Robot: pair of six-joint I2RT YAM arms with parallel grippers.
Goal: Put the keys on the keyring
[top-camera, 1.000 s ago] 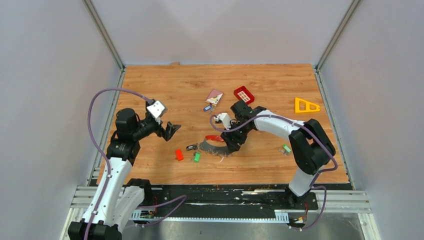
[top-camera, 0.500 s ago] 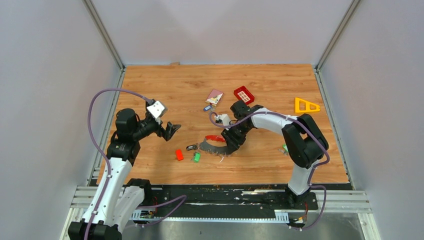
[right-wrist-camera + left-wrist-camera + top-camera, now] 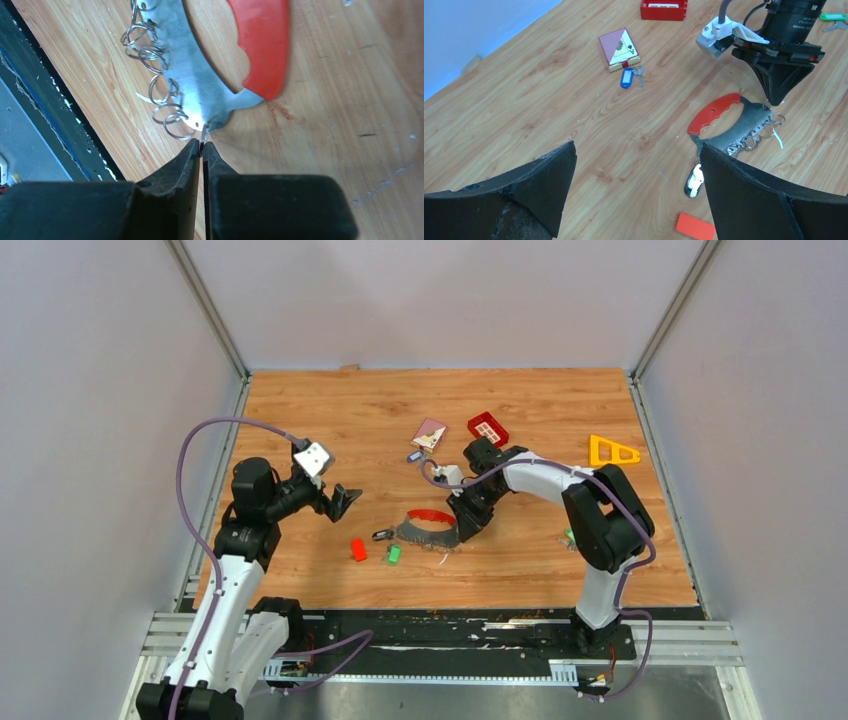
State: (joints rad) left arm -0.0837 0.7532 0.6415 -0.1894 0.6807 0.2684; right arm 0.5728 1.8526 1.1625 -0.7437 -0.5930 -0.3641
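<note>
Pinching the thin metal tip of the keyring point(image 3: 200, 75) with the right fingers point(image 3: 182, 162), almost pressed together, on the counter point(image 3: 330, 410). Holding the left fingers point(image 3: 544, 175) spread wide, raised. Loose nearby: black key point(image 3: 694, 181), green key point(image 3: 394, 554); farther back, blue key point(image 3: 626, 78).

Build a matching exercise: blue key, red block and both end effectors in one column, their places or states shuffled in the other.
Things:
1. blue key
2. red block
3. left end effector
4. right end effector

Places or states:
A. jaws closed on the edge of the keyring
B. beside the card box
C. jaws wide open, holding nothing
D. next to a green key

Pairs: 1-B, 2-D, 3-C, 4-A
</note>
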